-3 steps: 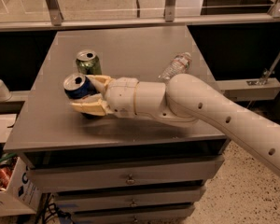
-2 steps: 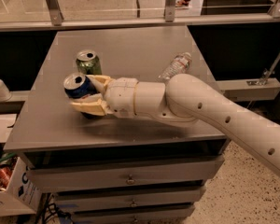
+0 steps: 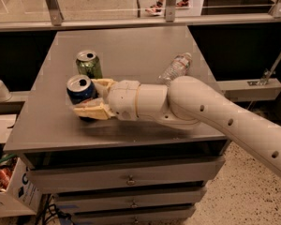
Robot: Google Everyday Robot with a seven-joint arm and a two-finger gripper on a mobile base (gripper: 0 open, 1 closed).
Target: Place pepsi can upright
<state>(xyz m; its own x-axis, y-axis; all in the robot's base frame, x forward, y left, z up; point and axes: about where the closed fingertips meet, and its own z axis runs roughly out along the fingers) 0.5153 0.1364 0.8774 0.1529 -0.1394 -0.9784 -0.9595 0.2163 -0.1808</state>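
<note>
step: pepsi can [image 3: 79,89] basically upright on the worktop [image 3: 131,41], just in front of the green can [image 3: 89,63]
tool: the tool [image 3: 88,97] is opening round it
next: imo finish letting go gently, back off straight

The white robot arm [image 3: 225,121] runs off the right edge, its elbow covers the base of the clear plastic bottle [image 3: 176,68], and its hand [image 3: 86,96], opening around the dark blue aluminium pepsi can [image 3: 79,88] at the grey tabletop's [image 3: 131,46] left front, hides the can's lower side.

Cream hand [image 3: 87,96] opening around dark blue, silver-topped pepsi can [image 3: 78,85]; green can [image 3: 89,65]; grey table [image 3: 131,46]
</note>
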